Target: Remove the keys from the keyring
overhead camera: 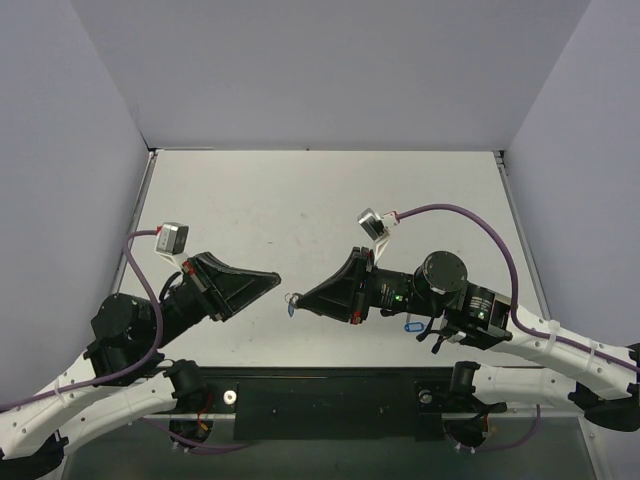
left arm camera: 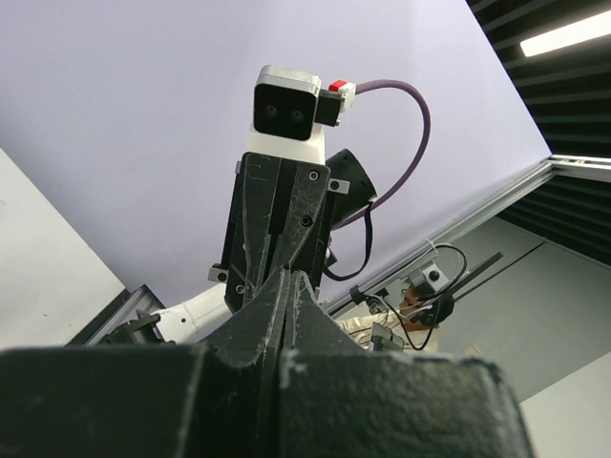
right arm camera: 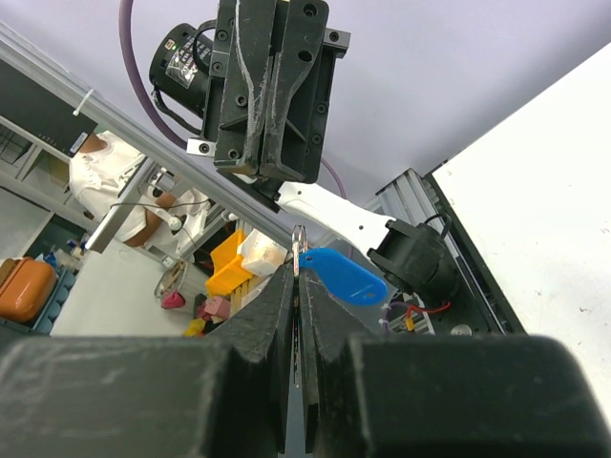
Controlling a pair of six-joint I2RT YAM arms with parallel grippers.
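Observation:
My right gripper [overhead camera: 305, 297] is shut on the thin metal keyring [right arm camera: 299, 246], which sticks up edge-on from between the jaws [right arm camera: 298, 277]. The blue oval tag [right arm camera: 344, 277] hangs from the ring to the right; from above it shows just under the fingertips [overhead camera: 291, 309]. My left gripper [overhead camera: 272, 279] is shut and looks empty in its own view [left arm camera: 289, 279]. It points at the right gripper across a small gap, both held above the table. I cannot make out a key in any view.
A second small blue oval piece [overhead camera: 412, 325] lies under the right arm's wrist. The white table [overhead camera: 330, 200] is walled by grey panels on three sides. A black base strip [overhead camera: 330, 395] runs along the near edge.

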